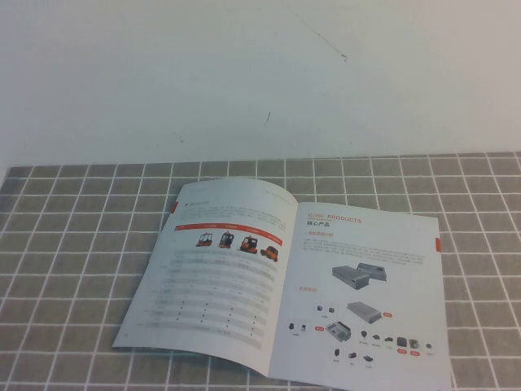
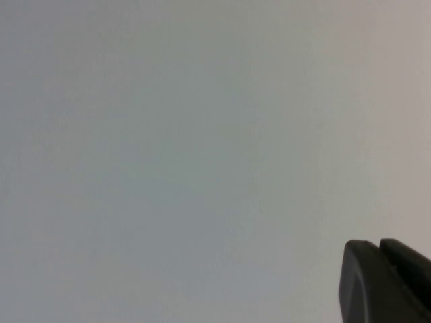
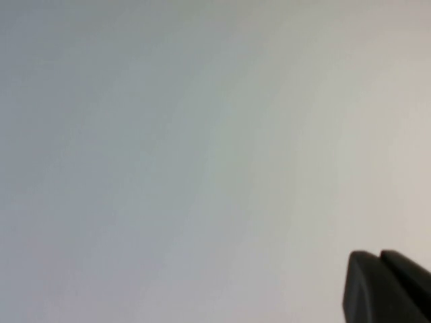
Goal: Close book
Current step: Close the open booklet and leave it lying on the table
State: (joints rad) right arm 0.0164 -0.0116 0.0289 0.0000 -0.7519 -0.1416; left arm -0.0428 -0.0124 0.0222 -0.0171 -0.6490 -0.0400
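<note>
One book [image 1: 285, 285] lay open, pages up, on the grid-patterned table [image 1: 65, 244], not yet closed. Left claw [image 2: 385, 284] and right claw [image 3: 385, 288] sat parked away from it, facing blank wall [image 1: 244, 73]. Whether they were clenched or released could not be told.

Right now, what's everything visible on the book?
The book is a thin, glossy-looking paper brochure lying open, face up on the grey grid-patterned table, skewed to its lines. Its left page bows up near the spine and shows red vehicles above a chart; its right page lies flatter, headed CORE PRODUCTS over grey boxes and small parts. The near corner runs off view. Only the table touches it. The left gripper and right gripper show only in their wrist views, away from it.
</note>
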